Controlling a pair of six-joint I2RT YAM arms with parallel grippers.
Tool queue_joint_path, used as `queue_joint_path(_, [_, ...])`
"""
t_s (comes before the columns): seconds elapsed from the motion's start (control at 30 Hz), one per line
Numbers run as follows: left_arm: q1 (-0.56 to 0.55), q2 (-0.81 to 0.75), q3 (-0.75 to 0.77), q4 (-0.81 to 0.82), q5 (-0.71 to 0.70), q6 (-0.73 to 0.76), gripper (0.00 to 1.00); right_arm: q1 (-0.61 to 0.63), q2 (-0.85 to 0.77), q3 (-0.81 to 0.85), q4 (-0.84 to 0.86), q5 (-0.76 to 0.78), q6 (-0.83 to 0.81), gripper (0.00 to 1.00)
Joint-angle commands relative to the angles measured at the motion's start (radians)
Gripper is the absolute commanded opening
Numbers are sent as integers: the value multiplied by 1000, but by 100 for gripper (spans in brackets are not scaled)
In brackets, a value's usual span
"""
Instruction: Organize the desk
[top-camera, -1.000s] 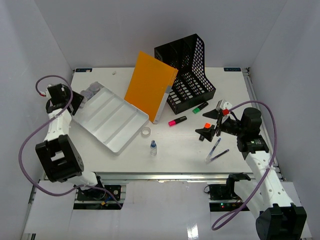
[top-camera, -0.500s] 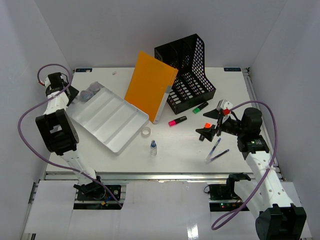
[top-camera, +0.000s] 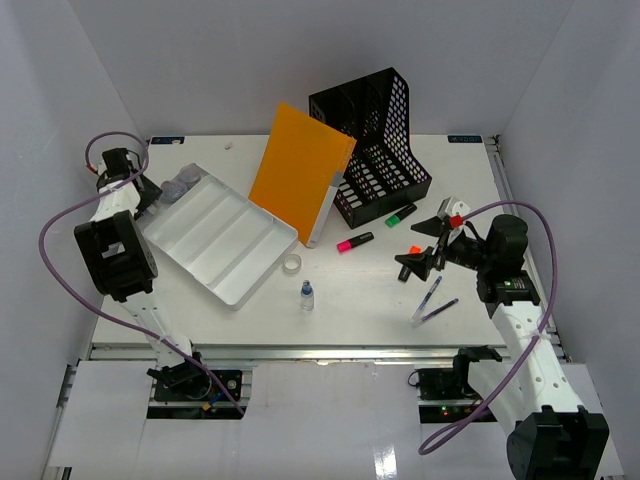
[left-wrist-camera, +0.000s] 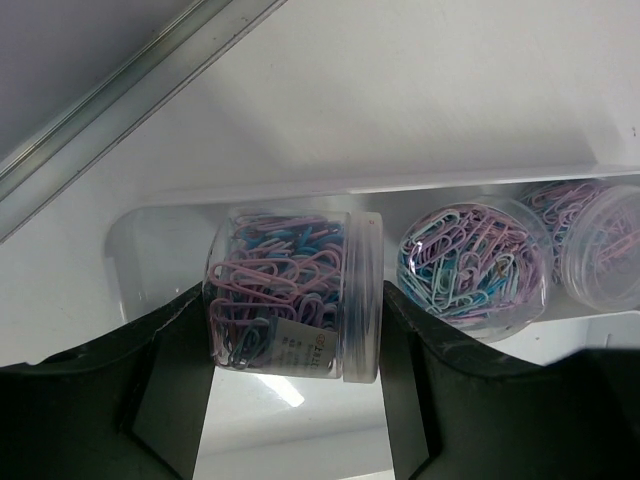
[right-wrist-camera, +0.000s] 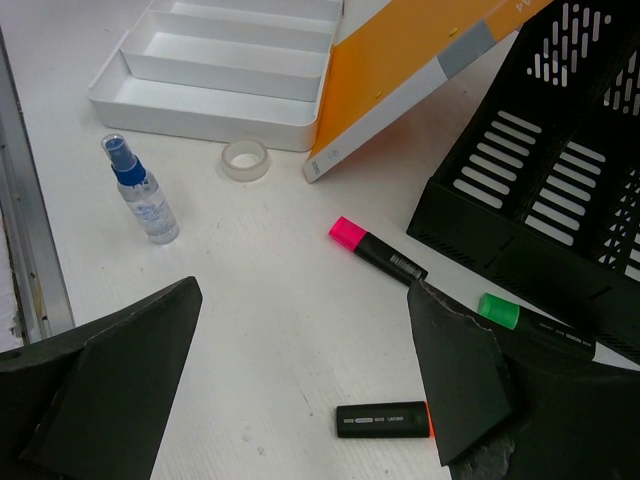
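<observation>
At the tray's (top-camera: 215, 240) far end, left claw (left-wrist-camera: 292, 330) clamps a clip jar (left-wrist-camera: 290, 270) (on its side); right claw (right-wrist-camera: 300, 320) gapes empty above tabletop (right-wrist-camera: 250, 265).

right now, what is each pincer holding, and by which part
Left pincer clamps a paper-clip jar end to end, base and lid. Right pincer is open, empty.

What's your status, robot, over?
Left gripper shut on paper-clip jar in white tray; second jar close beside. Right gripper open over orange marker. Desk untidy: pens, tape roll, spray bottle loose.
</observation>
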Motion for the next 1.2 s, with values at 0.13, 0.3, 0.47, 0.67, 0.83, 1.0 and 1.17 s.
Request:
queue_joint_path(0.13, [5, -64, 59, -2, 11, 45, 87, -32, -3, -6, 28, -31, -9, 90])
queue_joint_path(0.3, [4, -80, 47, -9, 25, 46, 93, -68, -5, -11, 30, -43, -9, 90])
queue_joint_path(0.47, [4, -147, 40, -6, 142, 14, 93, -88, -9, -15, 29, -63, -30, 90])
queue_joint_path(0.67, [-23, -381, -177, 182, 472, 1, 98, -92, -11, 3, -155, -263, -251, 90])
queue_joint_path(0.83, [-126, -585, -444, 357, 602, -14, 98, -94, -16, 2, -251, -329, -406, 90])
queue_joint_path(1.0, [-208, -822, -720, 558, 811, 1, 98, -96, -14, -14, -302, -348, -514, 93])
queue_joint_path(1.17, [-311, -1147, -959, 728, 891, 43, 98, -97, -7, -15, -354, -373, -599, 95])
